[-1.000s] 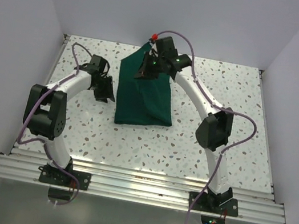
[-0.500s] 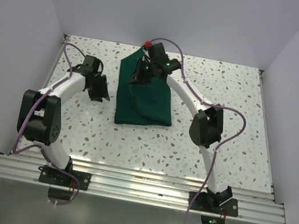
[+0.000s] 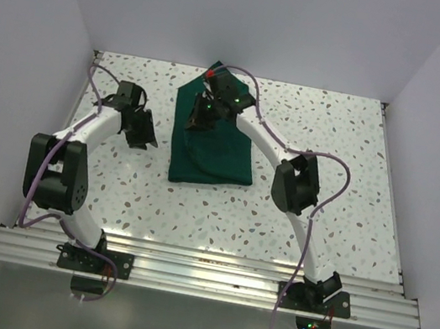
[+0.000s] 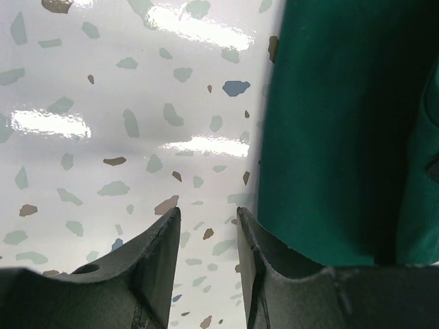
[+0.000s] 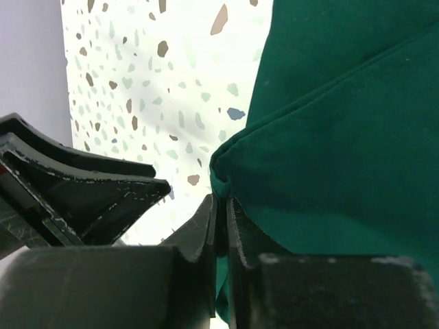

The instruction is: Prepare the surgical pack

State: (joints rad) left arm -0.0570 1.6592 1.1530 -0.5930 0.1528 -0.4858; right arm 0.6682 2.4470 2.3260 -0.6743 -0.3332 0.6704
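Looking down from the top view, the dark green drape (image 3: 214, 151) lies folded into a rough rectangle in the upper middle of the speckled surface (image 3: 336, 134), with the right hand (image 3: 198, 120) over its upper left part and the left hand (image 3: 146, 138) just beside its left edge. Through the left wrist view, that hand's fingers (image 4: 158, 253) stand slightly spread with only bare surface between them, the drape's edge filling the right of the frame. Through the right wrist view, the fingers are pressed together, pinching a folded corner of the drape at bottom centre. The fold will likely go best if the pinched layer is carried low and evenly across, while the left hand pins the near edge so the bundle cannot slide.
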